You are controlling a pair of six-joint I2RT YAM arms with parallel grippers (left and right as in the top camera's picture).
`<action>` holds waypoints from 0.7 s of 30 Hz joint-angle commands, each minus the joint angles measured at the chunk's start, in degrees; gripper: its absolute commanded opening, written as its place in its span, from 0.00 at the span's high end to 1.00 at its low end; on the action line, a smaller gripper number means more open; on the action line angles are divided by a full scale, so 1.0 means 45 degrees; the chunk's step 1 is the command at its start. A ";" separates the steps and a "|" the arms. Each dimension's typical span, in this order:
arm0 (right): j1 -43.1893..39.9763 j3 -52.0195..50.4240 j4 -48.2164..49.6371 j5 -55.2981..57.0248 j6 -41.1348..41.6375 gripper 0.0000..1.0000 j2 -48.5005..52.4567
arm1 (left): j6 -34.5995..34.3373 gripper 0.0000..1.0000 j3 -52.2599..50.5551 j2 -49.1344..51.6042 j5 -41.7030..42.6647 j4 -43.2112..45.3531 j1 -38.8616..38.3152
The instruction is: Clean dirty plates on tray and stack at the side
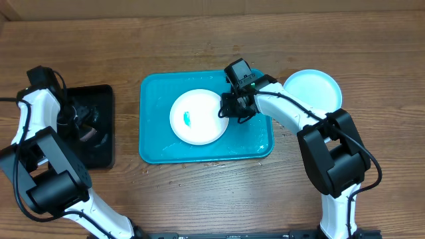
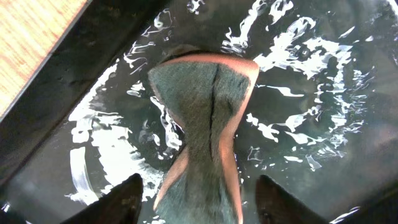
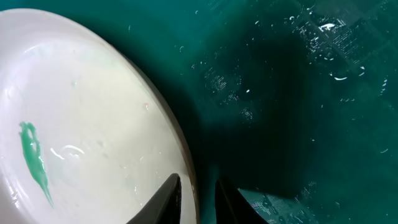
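A white plate (image 1: 199,129) with a green smear (image 1: 188,119) lies on the turquoise tray (image 1: 153,143). My right gripper (image 1: 227,111) is part open around the plate's right rim. In the right wrist view its fingers (image 3: 198,196) straddle the rim of the white plate (image 3: 93,112) above the wet tray floor (image 3: 298,93). A light blue plate (image 1: 313,89) lies on the table right of the tray. The yellow-green plate is out of view. My left gripper (image 1: 83,119) is open over a black tray (image 1: 99,153), its fingers (image 2: 199,202) either side of a sponge (image 2: 205,106).
The black tray (image 2: 348,155) is wet with foam streaks and sits at the table's left. The sponge is grey-green with a pink edge and lies flat in it. Wooden table surrounds both trays.
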 commanded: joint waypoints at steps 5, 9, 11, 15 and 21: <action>0.0010 -0.0087 0.0039 0.0073 -0.0034 0.79 -0.0087 | 0.0204 0.10 -0.1627 0.0049 -0.0136 0.1292 0.0146; 0.0010 -0.0087 0.0044 0.0073 -0.0034 0.79 -0.0087 | 0.0204 0.08 -0.1685 0.0049 -0.0121 0.1783 0.0155; 0.0010 -0.0087 0.0044 0.0073 -0.0034 0.79 -0.0087 | 0.0272 0.24 -0.1685 0.0044 -0.0126 0.1962 0.0155; 0.0010 -0.0087 0.0034 0.0073 -0.0034 0.79 -0.0087 | 0.0855 0.69 -0.1583 0.0039 -0.0131 0.2127 0.0155; 0.0010 -0.0087 0.0053 0.0078 -0.0034 0.79 -0.0087 | 0.0952 0.96 -0.1477 0.0039 0.0073 0.1977 0.0151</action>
